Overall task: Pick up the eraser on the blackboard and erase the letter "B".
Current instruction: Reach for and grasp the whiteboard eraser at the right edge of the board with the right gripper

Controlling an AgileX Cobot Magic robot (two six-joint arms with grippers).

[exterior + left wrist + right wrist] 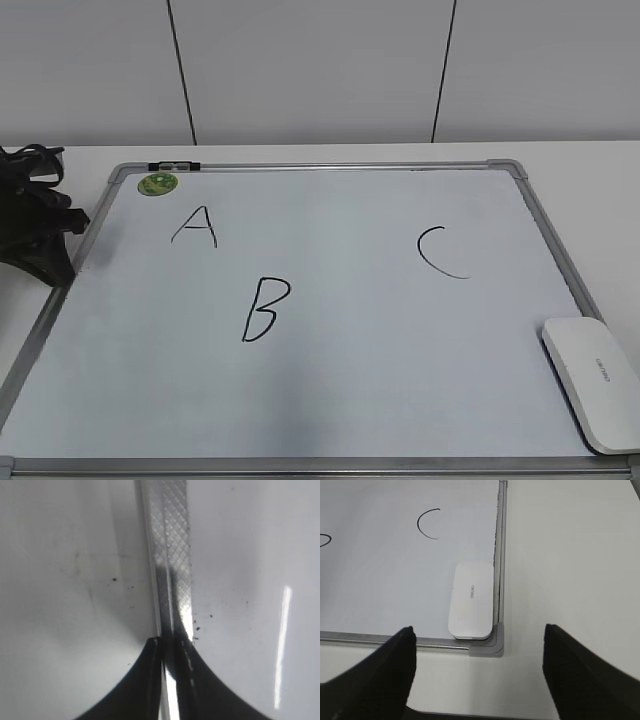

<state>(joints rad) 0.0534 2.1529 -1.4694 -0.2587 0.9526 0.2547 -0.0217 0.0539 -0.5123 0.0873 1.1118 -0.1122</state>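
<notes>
The blackboard (400, 400) is a white dry-erase board with a silver frame, lying flat. The letter "B" (265, 309) is in black at its centre-left. The white eraser (596, 382) lies in the board's near right corner. In the right wrist view the eraser (471, 600) lies against the frame's grey corner piece. My right gripper (477, 629) is open and empty, hanging above the table just short of that corner. My left gripper (167, 641) is shut and empty over the board's left frame strip. In the exterior view it (40, 225) is a dark shape at the left edge.
Letter "A" (196, 227) and letter "C" (440, 252) are also on the board; the "C" also shows in the right wrist view (427, 524). A round green magnet (158, 184) sits at the far left corner. White table (570, 555) surrounds the board; a white wall stands behind.
</notes>
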